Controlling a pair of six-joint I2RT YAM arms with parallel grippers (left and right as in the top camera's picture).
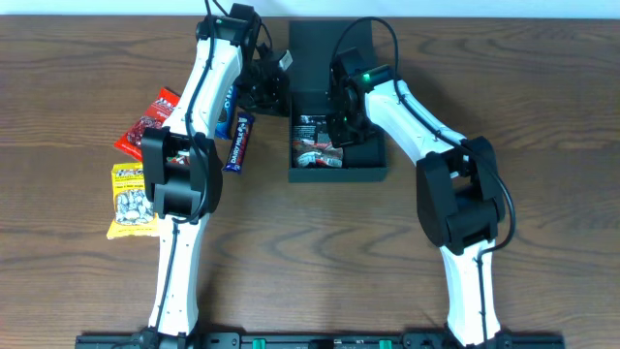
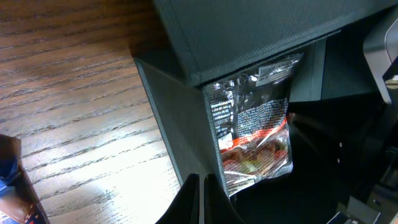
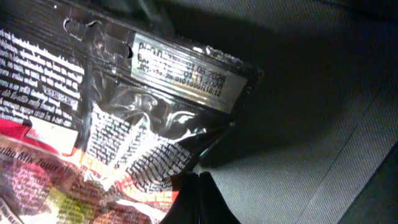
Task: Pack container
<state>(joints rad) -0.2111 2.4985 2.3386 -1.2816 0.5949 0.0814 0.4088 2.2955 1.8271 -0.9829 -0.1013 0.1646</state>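
Left pincer [image 2: 201, 185] closed and empty, right pincer [image 3: 199, 186] closed, both tilted downward

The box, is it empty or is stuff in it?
Not empty: a shiny snack bag lies inside the box.

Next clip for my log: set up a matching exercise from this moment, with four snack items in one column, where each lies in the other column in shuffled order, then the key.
Items
1. yellow packet
2. red packet
3. blue bar
4. black packet

Places
A. inside the container
B. on the table, closest to the container
C. on the table, nearest the arm bases
D. on the table, just beyond the yellow packet

Pairs: 1-C, 2-D, 3-B, 4-A
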